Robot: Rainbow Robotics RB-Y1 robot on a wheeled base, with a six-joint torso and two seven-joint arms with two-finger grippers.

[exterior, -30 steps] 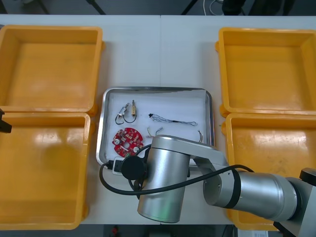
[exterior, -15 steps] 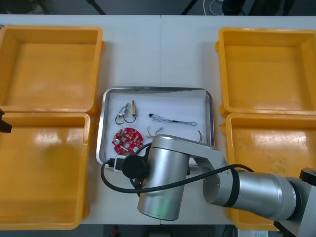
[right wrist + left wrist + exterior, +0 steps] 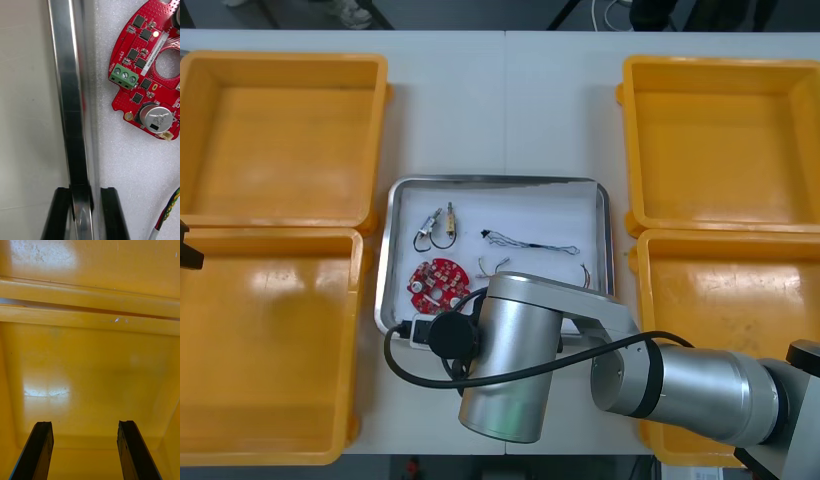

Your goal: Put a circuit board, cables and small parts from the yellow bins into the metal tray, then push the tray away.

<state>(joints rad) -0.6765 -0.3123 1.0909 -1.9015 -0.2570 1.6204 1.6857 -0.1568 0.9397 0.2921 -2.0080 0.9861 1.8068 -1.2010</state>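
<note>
Silver and shiny at its rim, white inside, the metal tray [image 3: 495,181] sat in the middle of the tabletop [image 3: 500,100], between the two yellow bins at the left edge [image 3: 280,140] [image 3: 270,340] and the two at the right edge [image 3: 720,140] [image 3: 730,330], nearer the left pair. The right arm [image 3: 510,370] reached across the tray's near edge. In its wrist view the right gripper [image 3: 83,195] was closing on the tray's rim [image 3: 67,112], the black fingers [image 3: 60,213] narrowly apart around the metal, one outside over the table and one inside over the white lining. The round red circuit board [image 3: 437,283] lay flat in the tray's near-left corner, close inside the rim [image 3: 148,71] and apart from the fingers. Small metal parts [image 3: 438,225] lay beyond it along the tray's left side, and a thin twisted cable [image 3: 530,243] stretched across the middle toward the right edge. A cable with red and yellow strands [image 3: 170,210] lay on the lining near the inner finger. The left gripper [image 3: 85,427] hung with its fingers spread wide and nothing between them over the bare floor of a left-hand bin [image 3: 90,371]; which of the two could not be told.
</note>
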